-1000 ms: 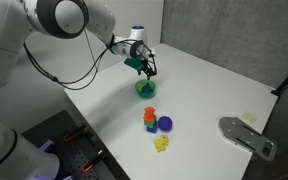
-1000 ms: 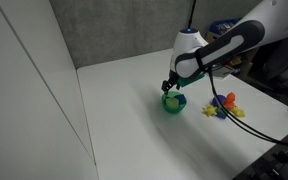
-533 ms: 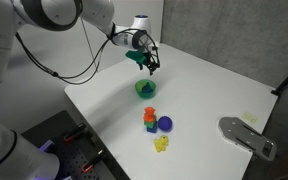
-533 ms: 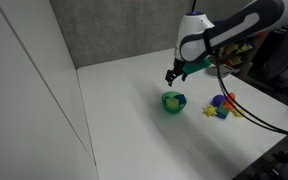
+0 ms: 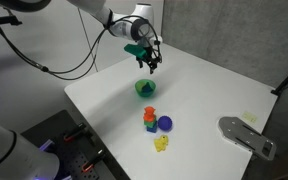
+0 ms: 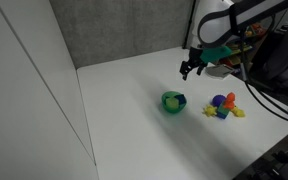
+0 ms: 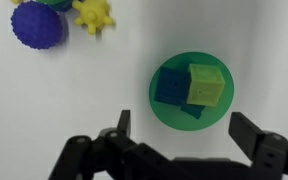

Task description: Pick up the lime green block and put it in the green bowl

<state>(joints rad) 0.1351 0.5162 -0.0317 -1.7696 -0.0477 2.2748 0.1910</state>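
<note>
Green on green: look in the wrist view for the block (image 7: 206, 84) inside the bowl (image 7: 162, 113), lying flat on the bottom and touching a blue cube (image 7: 171, 88) beside it. Going by that, count the drop as done and take the retreat as the step in hand. As for the hand (image 7: 184, 135): hangs above the bowl, clear of the rim, jaws spread wide, gripping nothing. Shows likewise in both exterior views, raised well off the surface (image 5: 214, 80) and apart from the bowl. To finish well, keep the jaws wide rather than closing them near the rim. Lift straight up before any sideways swing, so as not to clip the bowl and tip the block out. Steer away from the other toys: the purple ball (image 7: 37, 24) and yellow piece (image 7: 93, 14) near the top of the wrist view, and the red-orange and green stack (image 5: 150, 119) just beside them in an exterior view. Move slowly; probably takes little to slide so light a bowl on a smooth surface. Check from above for a block wholly below the rim, not propped on the cube; looks level from here, though hard to tell for sure. Leave the bowl in place.
</note>
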